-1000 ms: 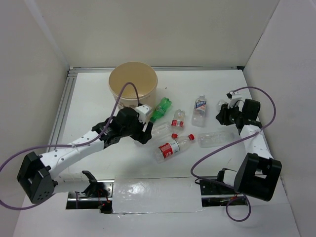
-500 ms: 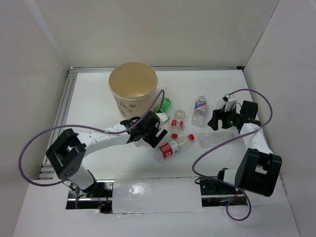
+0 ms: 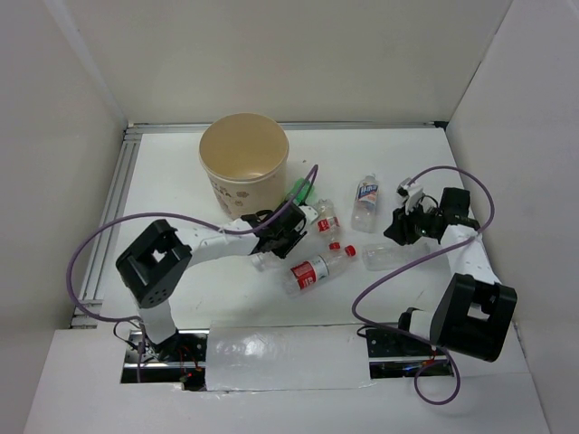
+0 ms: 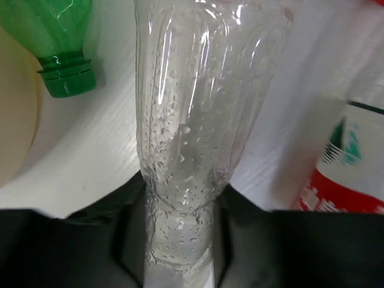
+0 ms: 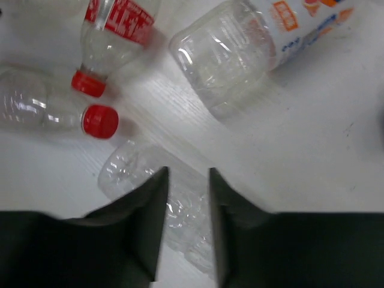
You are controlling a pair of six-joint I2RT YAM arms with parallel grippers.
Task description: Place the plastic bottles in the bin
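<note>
Left wrist view: the clear bottle [image 4: 192, 120] runs off at 12 o'clock, its far end out of frame; the green bottle [image 4: 57, 42] is cropped at 11, a red-labelled bottle [image 4: 345, 174] at 3. Right wrist view: the white-blue labelled bottle [image 5: 252, 48] is cut at 1 o'clock.

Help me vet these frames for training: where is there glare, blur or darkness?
Top view: even light, sharp, glare only on the glossy strip at the near edge. Left wrist view: droplets on the clear bottle crisp, red-labelled bottle blurred. Right wrist view: soft overall, fingers underexposed.
</note>
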